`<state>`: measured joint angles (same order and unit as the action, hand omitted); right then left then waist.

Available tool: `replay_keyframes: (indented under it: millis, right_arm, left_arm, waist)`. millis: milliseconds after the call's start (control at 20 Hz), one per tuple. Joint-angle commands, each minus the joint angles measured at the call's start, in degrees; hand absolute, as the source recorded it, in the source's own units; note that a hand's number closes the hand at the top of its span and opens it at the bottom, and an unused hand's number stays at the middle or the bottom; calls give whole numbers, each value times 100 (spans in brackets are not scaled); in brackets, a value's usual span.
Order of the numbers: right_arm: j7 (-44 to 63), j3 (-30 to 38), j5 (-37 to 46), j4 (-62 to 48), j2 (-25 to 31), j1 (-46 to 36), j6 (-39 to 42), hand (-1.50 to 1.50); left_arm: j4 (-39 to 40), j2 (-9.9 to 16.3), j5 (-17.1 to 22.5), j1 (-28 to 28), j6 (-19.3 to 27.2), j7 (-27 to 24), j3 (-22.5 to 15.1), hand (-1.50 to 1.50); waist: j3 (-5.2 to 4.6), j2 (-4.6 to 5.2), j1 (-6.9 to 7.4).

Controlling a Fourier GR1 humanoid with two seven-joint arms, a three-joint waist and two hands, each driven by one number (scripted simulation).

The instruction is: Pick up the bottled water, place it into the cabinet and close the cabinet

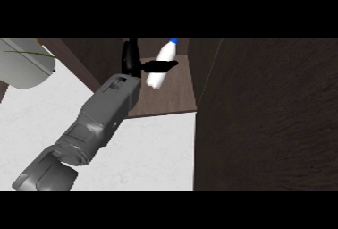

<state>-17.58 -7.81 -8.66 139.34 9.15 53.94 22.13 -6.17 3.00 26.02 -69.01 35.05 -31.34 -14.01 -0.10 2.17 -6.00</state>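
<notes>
The bottled water (160, 56), white with a blue cap, leans a little to the right inside the open cabinet, above its brown shelf floor (165, 100). My left hand (134, 67) comes in from the lower left on a grey forearm and is shut on the bottle. One black finger crosses the bottle's middle and the others point up beside it. I cannot tell whether the bottle's base touches the shelf. No other hand shows in the head view.
The cabinet's dark wooden door (264, 116) stands open and fills the right side of the view. The white counter (155, 152) lies below the cabinet. A white pot with green leaves (23, 65) sits at the upper left, beside the cabinet's left wall (89, 56).
</notes>
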Motion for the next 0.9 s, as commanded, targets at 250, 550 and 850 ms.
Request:
replay_keyframes:
  millis: [250,550,850]
  right_arm:
    - [-16,146,-461,422,126,341,228,-150]
    - [250,97,-573,639,58,429,158,-150]
    - [425,-277,-241,585,-194,367,-62,-150]
  left_arm:
    - [-477,-127,395,-32,-1224,-660,488,-150]
    - [-603,-293,412,149,-1373,-804,484,-150]
    - [-1076,-298,474,687,-1464,-976,266,-150]
  waist:
    - [2,-96,129]
    - [6,-164,302]
    - [6,-199,393]
